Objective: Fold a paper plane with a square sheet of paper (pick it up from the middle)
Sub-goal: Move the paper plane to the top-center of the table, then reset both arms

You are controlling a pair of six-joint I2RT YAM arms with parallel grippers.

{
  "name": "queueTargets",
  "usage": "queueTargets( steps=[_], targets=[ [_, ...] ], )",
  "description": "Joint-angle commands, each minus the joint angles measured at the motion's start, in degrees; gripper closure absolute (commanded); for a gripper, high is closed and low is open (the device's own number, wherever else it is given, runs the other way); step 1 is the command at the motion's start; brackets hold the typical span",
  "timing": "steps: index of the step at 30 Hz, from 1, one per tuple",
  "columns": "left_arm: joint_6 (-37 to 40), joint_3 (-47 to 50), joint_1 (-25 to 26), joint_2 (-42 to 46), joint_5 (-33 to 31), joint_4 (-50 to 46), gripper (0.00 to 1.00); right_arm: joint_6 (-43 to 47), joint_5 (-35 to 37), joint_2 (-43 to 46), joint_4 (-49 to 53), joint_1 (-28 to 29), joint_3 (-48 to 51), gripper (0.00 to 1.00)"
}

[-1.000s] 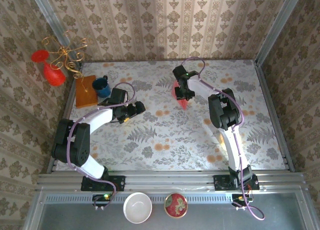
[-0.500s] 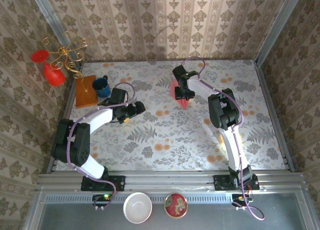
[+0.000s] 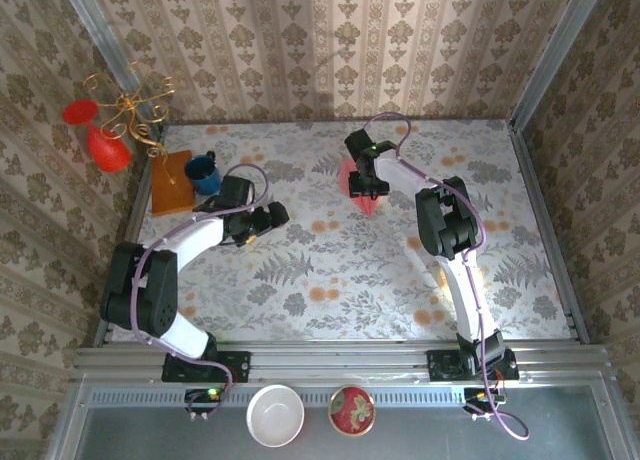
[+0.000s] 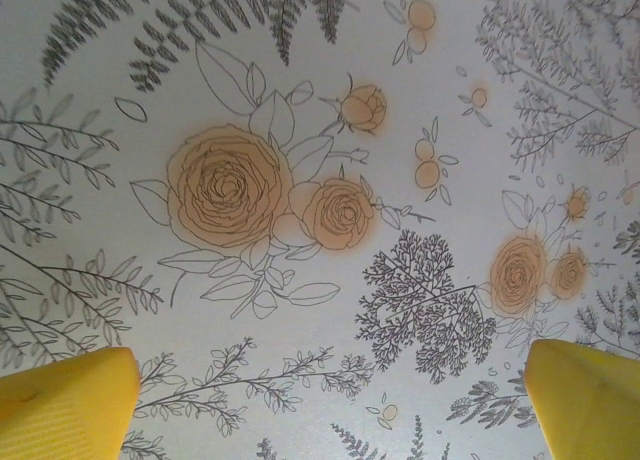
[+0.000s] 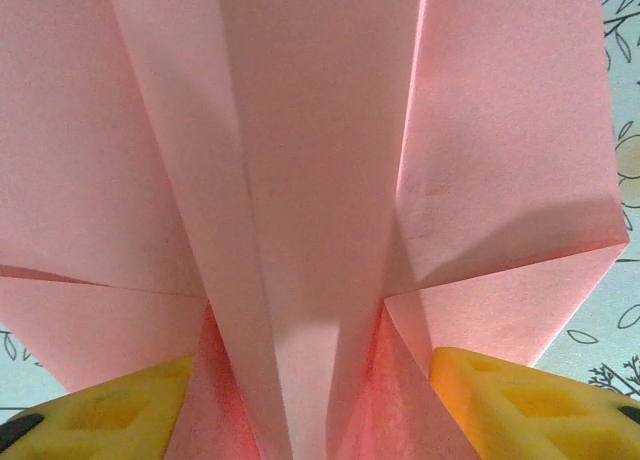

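Note:
The paper plane (image 3: 364, 198) is a salmon-pink pointed dart lying on the flowered table (image 3: 330, 270) at the back middle. My right gripper (image 3: 366, 183) is down over it. In the right wrist view the plane (image 5: 320, 130) shows its centre ridge and both wings. My right gripper (image 5: 310, 410) straddles the ridge, its yellow fingers (image 5: 500, 400) standing apart on either side and the folded keel splayed between them. My left gripper (image 3: 274, 217) hovers left of centre, well apart from the plane. In its own view the left gripper (image 4: 330, 400) is wide open over bare tablecloth.
An orange-brown board (image 3: 172, 182) and a blue mug (image 3: 204, 173) sit at the back left, near a red vase (image 3: 108, 148) and a gold wire stand (image 3: 128, 108). Two bowls (image 3: 275, 415) (image 3: 352, 410) rest on the front ledge. Metal rails edge the table.
My right gripper's jaws have spread wider around the plane's ridge and shifted slightly toward the back. The left arm has barely moved.

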State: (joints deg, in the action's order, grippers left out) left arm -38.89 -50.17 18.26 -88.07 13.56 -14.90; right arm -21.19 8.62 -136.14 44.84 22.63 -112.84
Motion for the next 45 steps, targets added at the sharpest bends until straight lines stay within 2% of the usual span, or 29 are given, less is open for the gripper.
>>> queueTargets(
  steps=[1, 8, 15, 22, 27, 29, 31, 34, 36, 39, 42, 45],
  targets=[
    [1.1, -1.0, -0.7, 2.5, -2.0, -2.1, 0.0, -0.6, -0.2, -2.0, 0.4, -0.6, -0.1, 0.41],
    [2.1, -1.1, -2.3, 6.0, -4.2, -3.3, 0.0, -0.1, -1.3, 2.9, 0.9, -0.6, -0.2, 0.41],
    [5.6, -1.1, -5.0, 11.9, -10.2, -5.4, 0.0, 0.3, -2.9, 15.0, -2.1, -0.9, 4.7, 0.36],
    [10.9, 0.9, -8.1, 19.9, -20.1, -5.4, 0.0, 1.5, -1.3, 32.3, -12.4, -3.1, 21.5, 0.3],
    [14.9, 5.7, -10.9, 26.0, -29.4, 0.1, 0.0, 5.3, 8.7, 45.1, -23.2, -5.3, 37.8, 0.22],
    [16.0, 8.3, -12.8, 27.6, -31.8, 3.5, 0.0, 5.5, 12.9, 49.7, -27.0, -6.9, 44.4, 0.1],
    [17.1, 9.8, -15.0, 28.1, -32.5, 5.4, 0.0, 5.3, 16.7, 53.3, -29.8, -8.4, 49.7, 0.0],
    [20.0, 12.0, -17.6, 27.7, -32.1, 9.2, 0.0, 3.3, 20.4, 57.3, -33.3, -11.8, 56.6, 0.0],
    [23.7, 15.3, -17.7, 27.9, -32.8, 15.3, 0.0, 2.0, 21.8, 58.9, -34.7, -14.3, 60.2, 0.0],
    [28.3, 20.1, -18.1, 29.1, -33.6, 24.3, 0.0, 4.6, 24.5, 60.6, -43.0, -15.9, 67.4, 0.0],
    [30.3, 22.3, -20.4, 27.9, -30.7, 28.5, 0.0, 4.3, 19.4, 61.6, -49.0, -18.8, 72.5, 0.0],
    [31.9, 24.0, -22.0, 24.5, -26.4, 33.9, 0.0, 6.0, 18.8, 60.4, -56.7, -20.4, 76.8, 0.0]
  ],
)
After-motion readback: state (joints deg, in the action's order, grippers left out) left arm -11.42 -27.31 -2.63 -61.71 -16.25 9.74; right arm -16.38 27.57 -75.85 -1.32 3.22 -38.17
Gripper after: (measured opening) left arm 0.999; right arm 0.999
